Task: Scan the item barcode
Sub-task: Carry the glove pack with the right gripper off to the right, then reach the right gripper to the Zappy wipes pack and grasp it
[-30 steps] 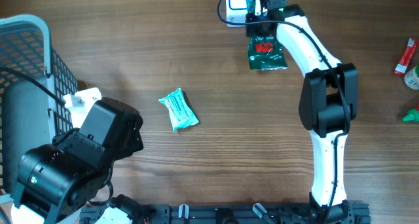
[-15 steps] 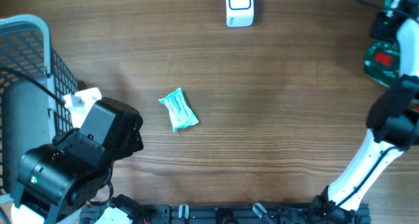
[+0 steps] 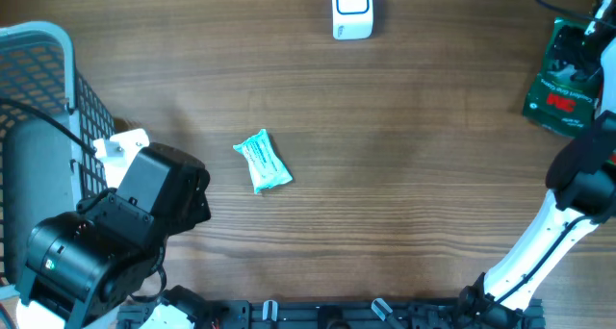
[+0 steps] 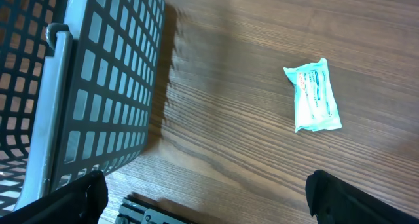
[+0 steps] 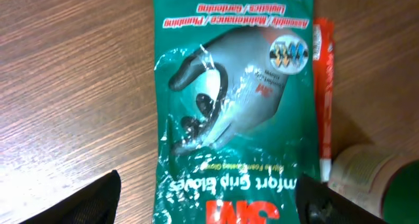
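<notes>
Glove pack (image 5: 229,119) lies right under my right pincer (image 5: 213,201), jaws apart, at worktop's (image 3: 404,175) right edge (teal packet's (image 3: 262,162) nearer left arm (image 3: 106,233)).

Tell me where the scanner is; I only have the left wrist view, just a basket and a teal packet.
Observer: The white scanner stands at the far edge of the table, near the middle, in the overhead view.
Operator: Anything else to scan?
Observer: A green glove pack lies flat near the right edge.
Operator: Is the right gripper holding it?
Observer: No; the right gripper is open above it, fingers spread wide.
</notes>
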`<state>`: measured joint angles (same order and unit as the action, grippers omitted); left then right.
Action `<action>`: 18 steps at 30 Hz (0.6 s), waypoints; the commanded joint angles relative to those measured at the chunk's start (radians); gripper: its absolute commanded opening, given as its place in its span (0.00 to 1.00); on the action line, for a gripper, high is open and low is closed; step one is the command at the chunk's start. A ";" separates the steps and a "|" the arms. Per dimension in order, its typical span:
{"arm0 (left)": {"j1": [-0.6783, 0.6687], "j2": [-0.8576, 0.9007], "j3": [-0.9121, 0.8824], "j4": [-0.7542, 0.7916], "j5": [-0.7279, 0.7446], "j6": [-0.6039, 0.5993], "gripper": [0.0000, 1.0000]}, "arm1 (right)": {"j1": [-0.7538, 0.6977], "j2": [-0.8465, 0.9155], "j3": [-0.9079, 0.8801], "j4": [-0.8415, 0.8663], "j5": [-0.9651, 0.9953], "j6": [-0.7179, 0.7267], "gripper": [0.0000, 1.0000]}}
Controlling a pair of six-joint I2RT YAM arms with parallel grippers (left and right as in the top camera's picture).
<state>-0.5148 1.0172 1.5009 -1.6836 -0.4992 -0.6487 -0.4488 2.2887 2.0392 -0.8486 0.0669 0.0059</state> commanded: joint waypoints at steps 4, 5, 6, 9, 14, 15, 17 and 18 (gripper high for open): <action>0.003 -0.003 0.001 0.000 -0.002 -0.013 1.00 | 0.136 -0.204 0.019 -0.102 -0.300 0.164 0.93; 0.003 -0.003 0.001 0.000 -0.002 -0.013 1.00 | 0.175 -0.222 0.019 -0.132 -0.382 0.174 0.93; 0.003 -0.003 0.001 0.000 -0.002 -0.013 1.00 | 0.222 -0.230 0.019 -0.164 -0.469 0.177 0.93; 0.003 -0.003 0.001 0.000 -0.002 -0.013 1.00 | 0.356 -0.226 0.006 -0.255 -0.578 0.177 0.93; 0.003 -0.003 0.001 0.000 -0.002 -0.013 1.00 | 0.702 -0.217 -0.111 -0.304 -0.563 0.178 0.93; 0.003 -0.003 0.001 0.000 -0.002 -0.013 1.00 | 0.761 -0.215 -0.140 -0.277 -0.555 0.179 0.93; 0.003 -0.003 0.001 0.000 -0.002 -0.013 1.00 | 0.883 -0.215 -0.212 -0.204 -0.554 0.180 0.93; 0.003 -0.003 0.001 0.000 -0.002 -0.013 1.00 | 0.949 -0.215 -0.248 -0.161 -0.546 0.180 0.93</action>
<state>-0.5148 1.0172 1.5009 -1.6840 -0.4992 -0.6487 0.3725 2.0537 1.8690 -1.0634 -0.4652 0.1780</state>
